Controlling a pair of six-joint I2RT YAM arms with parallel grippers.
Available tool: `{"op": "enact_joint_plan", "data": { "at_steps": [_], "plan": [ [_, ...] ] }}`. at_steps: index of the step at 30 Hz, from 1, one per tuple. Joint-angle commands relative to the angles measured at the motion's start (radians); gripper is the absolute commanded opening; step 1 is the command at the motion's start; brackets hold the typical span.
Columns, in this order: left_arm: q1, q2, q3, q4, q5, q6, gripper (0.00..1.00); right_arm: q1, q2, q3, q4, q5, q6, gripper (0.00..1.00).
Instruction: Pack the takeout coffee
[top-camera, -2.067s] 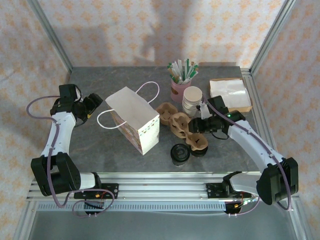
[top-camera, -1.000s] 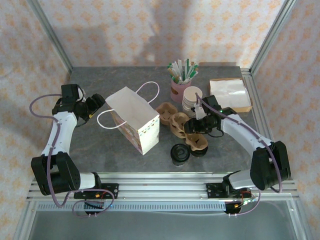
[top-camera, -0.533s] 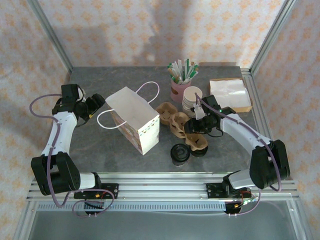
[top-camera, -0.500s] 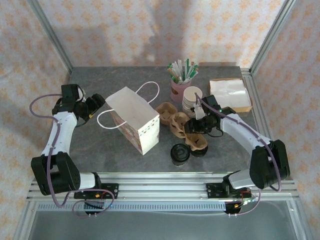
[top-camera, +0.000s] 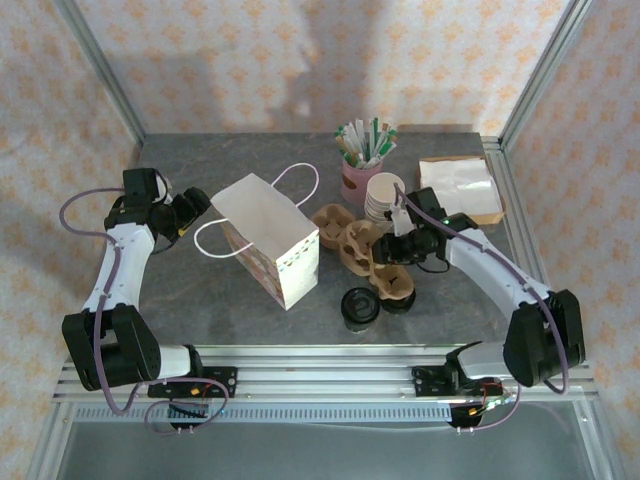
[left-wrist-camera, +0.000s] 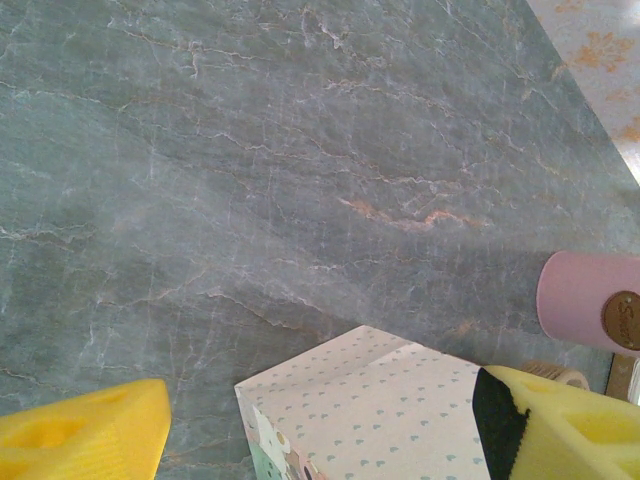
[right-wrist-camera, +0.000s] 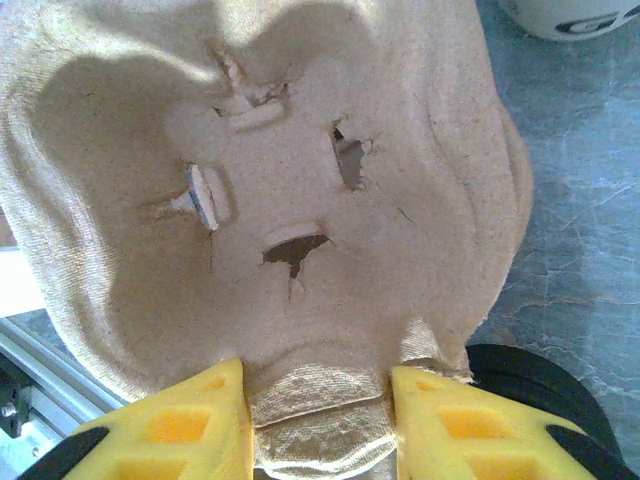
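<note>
Your right gripper (top-camera: 390, 250) is down at the pulp cup carrier (top-camera: 352, 243). In the wrist view its two yellow fingers (right-wrist-camera: 175, 430) press on a tab of the carrier's rim from either side — narrowed onto it, with the pulp filling the gap between them. One cup well of the carrier faces that camera, with torn slits in its floor.

The takeout coffee (top-camera: 359, 306) stands on the table (top-camera: 200, 300), apart from both grippers and near the front edge. It is just right of the near corner of the paper bag (top-camera: 265, 240) and beside the carrier's near end. A second black round piece (top-camera: 403, 302) sits just right of it, partly under the carrier.

Your left gripper (top-camera: 188, 212) hangs off the bag's left side, by its handle. Its jaws stand wide apart and hold nothing — in its wrist view the bag's dotted top shows below, between the fingers.

Behind the carrier are a stack of cream cups (top-camera: 383, 200) and a pink cup (top-camera: 358, 182) of sticks.
</note>
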Motion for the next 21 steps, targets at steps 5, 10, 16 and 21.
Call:
{"op": "enact_joint_plan", "data": {
  "at_steps": [5, 10, 16, 21],
  "plan": [
    [-0.003, 0.007, 0.003, 0.003, -0.043, 0.014, 0.81, 0.000, -0.070, 0.102, -0.111, 0.053, 0.007, 0.35],
    [0.005, 0.019, 0.019, 0.013, -0.081, -0.036, 0.81, 0.010, -0.119, 0.149, -0.177, 0.083, 0.015, 0.35],
    [0.039, 0.065, 0.079, 0.025, -0.117, -0.115, 0.78, 0.053, -0.161, 0.225, -0.262, 0.162, 0.023, 0.35],
    [0.016, 0.175, 0.177, -0.006, -0.080, -0.085, 0.73, 0.079, -0.181, 0.345, -0.328, 0.192, 0.037, 0.36]
  ]
}}
